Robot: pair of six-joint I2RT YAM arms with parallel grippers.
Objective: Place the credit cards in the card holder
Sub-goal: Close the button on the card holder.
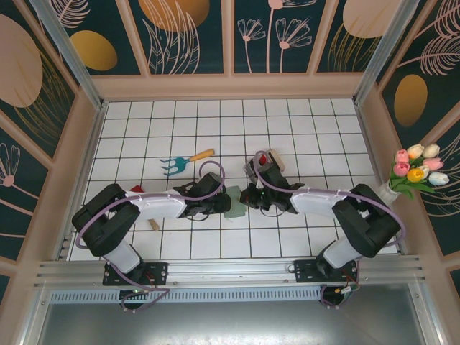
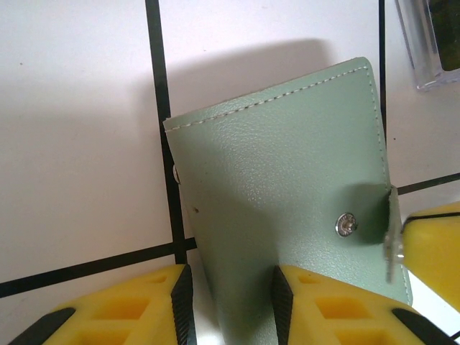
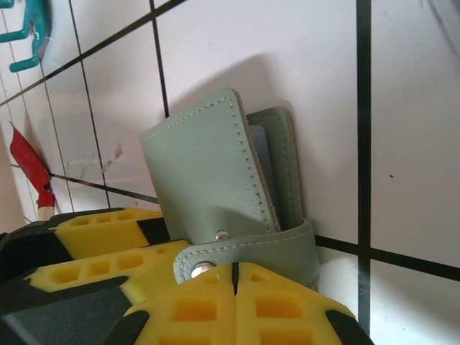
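Right claw (image 3: 233,277) pinches the holder's (image 3: 208,172) strap (image 3: 251,248); left claw (image 2: 230,277) stands part open at its cover (looks soft, light, floppy). Best held near stitched edges.

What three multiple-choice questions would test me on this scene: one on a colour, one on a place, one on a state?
1. What colour is the holder?
A. red
B. pale green
C. black

2. Where does the rake lie?
A. on the tiles, beyond the left arm
B. inside the holder
C. on top of the holder

3. How do the fingers of the right gripper stand?
A. wide apart
B. shut, at the holder's strap
C. closed round the rake

Answers:
1 B: both wrist views show stitched pale green material.
2 A: the top view shows it flat on the tiles, farther out than the left arm.
3 B: the right wrist view shows the yellow pads meeting just under the strap's snap.
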